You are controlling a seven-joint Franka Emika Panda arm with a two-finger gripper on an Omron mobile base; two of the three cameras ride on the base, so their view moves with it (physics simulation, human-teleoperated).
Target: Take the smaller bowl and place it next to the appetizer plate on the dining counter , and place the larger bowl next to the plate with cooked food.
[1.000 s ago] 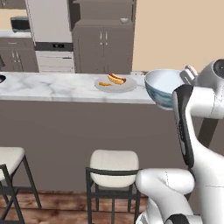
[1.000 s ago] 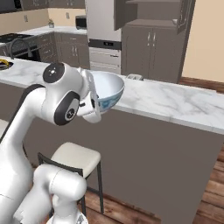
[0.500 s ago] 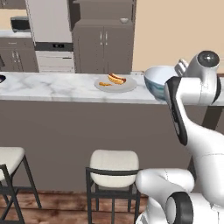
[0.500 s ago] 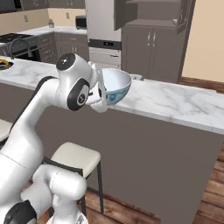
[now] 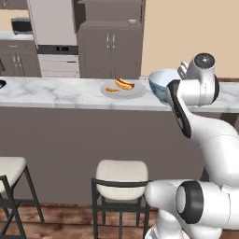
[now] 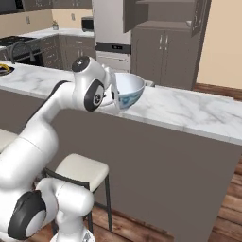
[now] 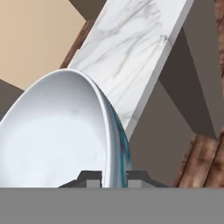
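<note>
The larger bowl (image 5: 162,83), white with blue-green pattern (image 6: 128,90), hangs tilted just above the dining counter (image 5: 60,93), a short way right of the plate with cooked food (image 5: 122,89). My gripper (image 7: 114,178) is shut on the bowl's rim (image 7: 109,131), one finger inside and one outside. The hand (image 6: 112,90) stands on the bowl's near side. The dark appetizer plate (image 6: 5,69) with yellow food lies at the counter's far left end. A small pale bowl (image 5: 133,21), possibly the smaller bowl, sits in the open cabinet at the back.
Two stools (image 5: 120,175) stand against the counter's grey-brown front. Bare marble stretches right of the bowl (image 6: 189,111). Behind are grey cabinets (image 5: 109,51) and an oven (image 5: 56,58). The floor is wood.
The arm has lifted and swung the larger bowl forward over the counter, closer to the pale plate. The grip on the rim is unchanged.
</note>
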